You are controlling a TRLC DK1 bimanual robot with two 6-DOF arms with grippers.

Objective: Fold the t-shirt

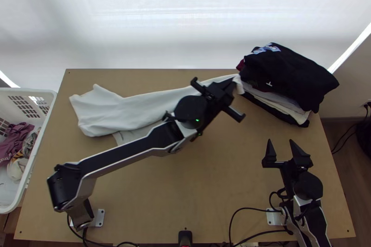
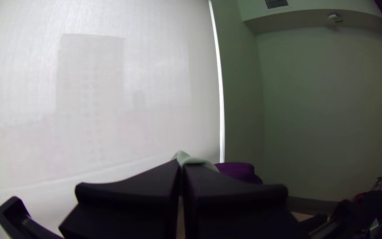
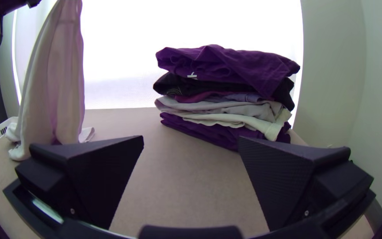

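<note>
- White t-shirt (image 1: 104, 110) hangs left of the clothes stack (image 1: 287, 78), pinched at one end by the left gripper (image 1: 235, 80); that single hold could slip or let cloth land bunched.
- Right gripper (image 1: 281, 142), spread, nearer than the stack, gives no support; twisting is likely.
- Swinging rightward could topple the stack.

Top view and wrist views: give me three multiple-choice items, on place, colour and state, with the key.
1. Where on the table is the clothes stack?
A) Near left
B) Far left
C) Far right

2. What colour is the garment in the left end effector?
A) White
B) Red
C) Green

3. The right end effector is:
A) shut
B) open
C) gripping cloth

1 C: it rises at the top view's upper right.
2 A: the garment shows white, running up to the shut fingers.
3 B: a wide, empty gap parts its fingers.
</note>
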